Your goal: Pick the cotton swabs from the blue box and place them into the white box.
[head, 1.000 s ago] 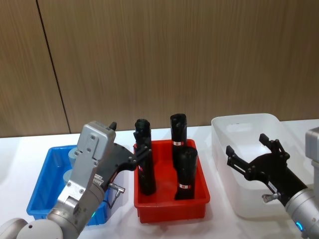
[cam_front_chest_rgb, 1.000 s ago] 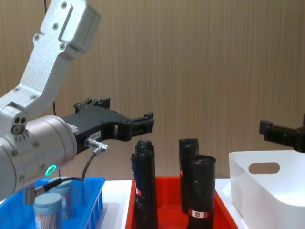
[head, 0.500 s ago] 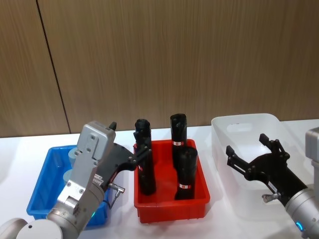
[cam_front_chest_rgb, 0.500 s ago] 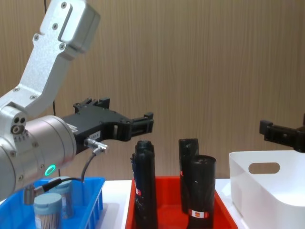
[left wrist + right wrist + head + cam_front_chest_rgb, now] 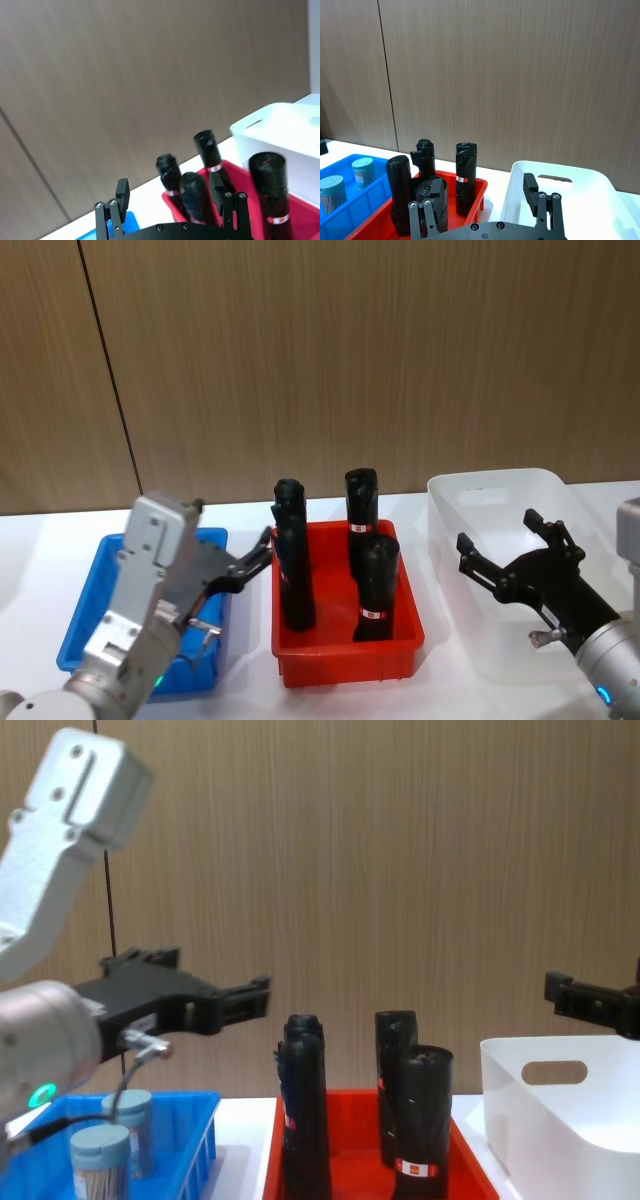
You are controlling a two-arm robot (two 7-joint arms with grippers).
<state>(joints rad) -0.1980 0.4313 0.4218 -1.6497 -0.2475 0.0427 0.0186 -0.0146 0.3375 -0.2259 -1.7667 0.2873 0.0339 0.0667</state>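
The left gripper hangs over the right side of the blue box, its black fingers spread wide with nothing between them, tips pointing right toward the red bin and ending just beside the leftmost of the four black cylinders. From the chest view this claw sits well above the blue box, a little higher than the cylinder tops, and apart from everything below it. Two jars of cotton swabs stand upright inside the blue box, grey-blue lids on, tan sticks showing through the clear walls; one is nearer and one just behind it, farther back and slightly to the right. The blue box is on the left of the white table, the red bin is in the middle just beside it, and the white box is on the right, taller than the other two, with its oval handle cutout facing the robot. The four cylinders stand upright in the red bin, each with a red and white band near its base. The right gripper hovers above the near part of the white box, its fingers also held wide apart and holding nothing, pointing left and away from the robot. A wood-panelled wall closes the scene behind the table.
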